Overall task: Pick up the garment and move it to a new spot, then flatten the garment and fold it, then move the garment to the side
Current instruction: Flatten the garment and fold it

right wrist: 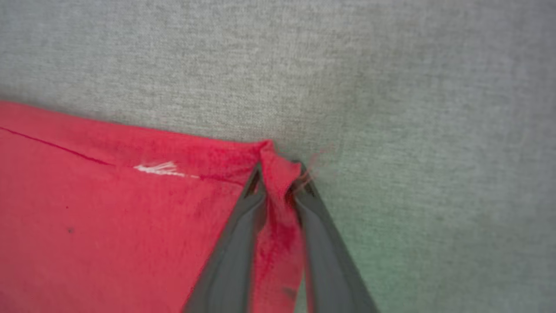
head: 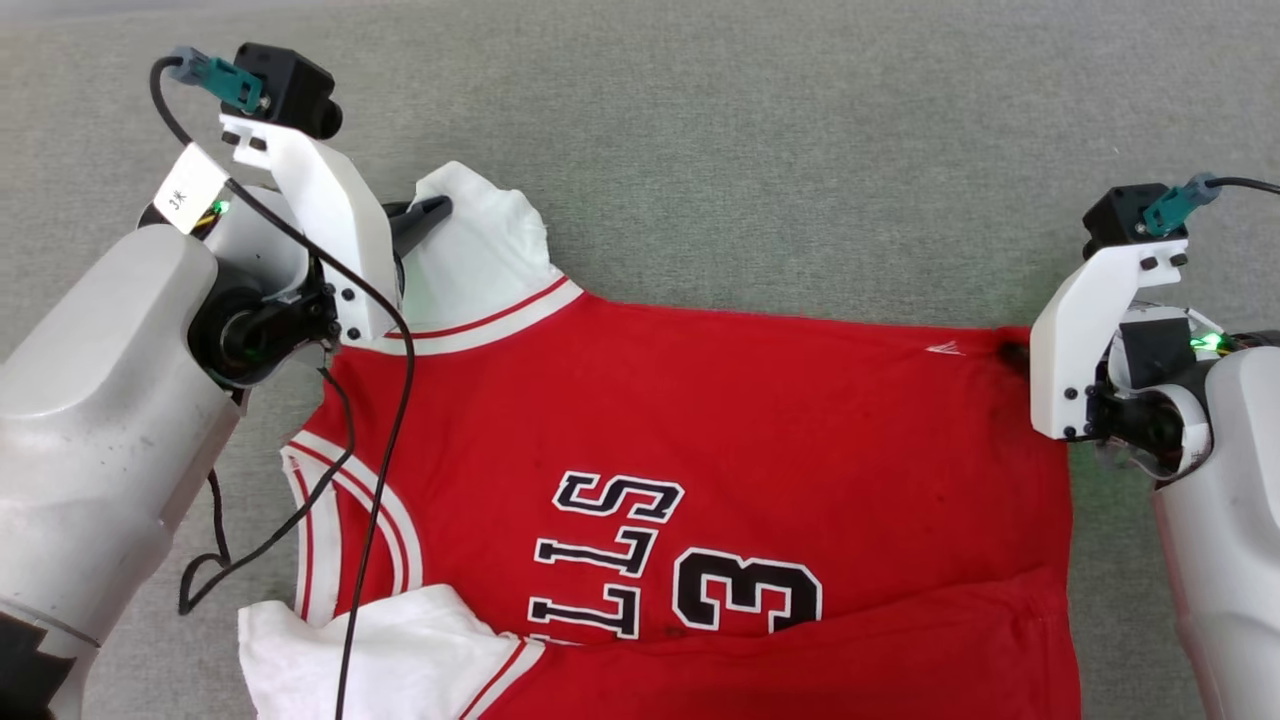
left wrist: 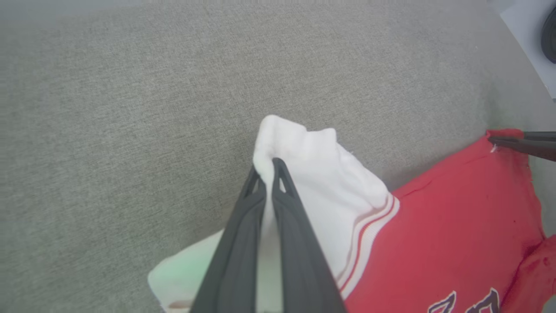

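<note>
Left gripper (left wrist: 267, 167) clamps garment (head: 700, 400) sleeve; right gripper (right wrist: 280, 174) seemingly pinches its corner.

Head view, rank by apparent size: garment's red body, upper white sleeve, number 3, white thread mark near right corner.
1. garment's red body
2. upper white sleeve, partly hidden behind the left arm
3. number 3
4. white thread mark

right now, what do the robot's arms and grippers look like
The left arm and right arm are rounded pale grey shells, each wrist with a white bracket, black camera and teal plug. A black cable trails from the left. The left gripper and right gripper have two long dark grey tapering fingers.
</note>
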Robot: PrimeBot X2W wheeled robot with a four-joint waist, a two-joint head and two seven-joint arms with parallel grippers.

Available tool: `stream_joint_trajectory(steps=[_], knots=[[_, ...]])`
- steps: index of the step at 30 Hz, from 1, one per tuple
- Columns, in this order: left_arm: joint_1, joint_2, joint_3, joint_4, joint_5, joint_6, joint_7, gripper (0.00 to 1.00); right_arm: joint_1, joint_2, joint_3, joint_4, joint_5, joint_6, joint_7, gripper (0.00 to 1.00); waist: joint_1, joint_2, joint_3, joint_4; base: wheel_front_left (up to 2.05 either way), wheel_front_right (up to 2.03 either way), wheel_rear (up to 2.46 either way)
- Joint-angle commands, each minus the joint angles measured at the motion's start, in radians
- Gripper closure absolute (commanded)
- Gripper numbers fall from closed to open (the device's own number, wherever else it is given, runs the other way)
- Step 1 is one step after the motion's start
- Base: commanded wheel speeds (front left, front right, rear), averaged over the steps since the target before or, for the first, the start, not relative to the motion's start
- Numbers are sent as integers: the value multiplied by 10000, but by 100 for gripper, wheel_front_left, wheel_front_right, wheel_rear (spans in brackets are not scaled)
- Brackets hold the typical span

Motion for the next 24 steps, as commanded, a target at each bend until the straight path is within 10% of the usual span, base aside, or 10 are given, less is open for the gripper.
stream_joint_trajectory(steps=[1, 15, 24], knots=[[111, 33, -9, 1, -46, 9, -109, 100, 303, 87, 30, 330, 43, -6, 192, 100, 0, 0, -75, 90, 0, 0, 0], [1416, 345, 400, -582, -580, 39, -2050, 100, 1451, 108, -1543, -2459, -65, -8, -1193, 100, 0, 0, -1294, 650, 0, 0, 0], [4264, 816, 75, -2189, -793, 899, -2846, 100, 4125, 659, -1938, -4029, 71, -6, -1512, 100, 0, 0, -2180, 875, 0, 0, 0]])
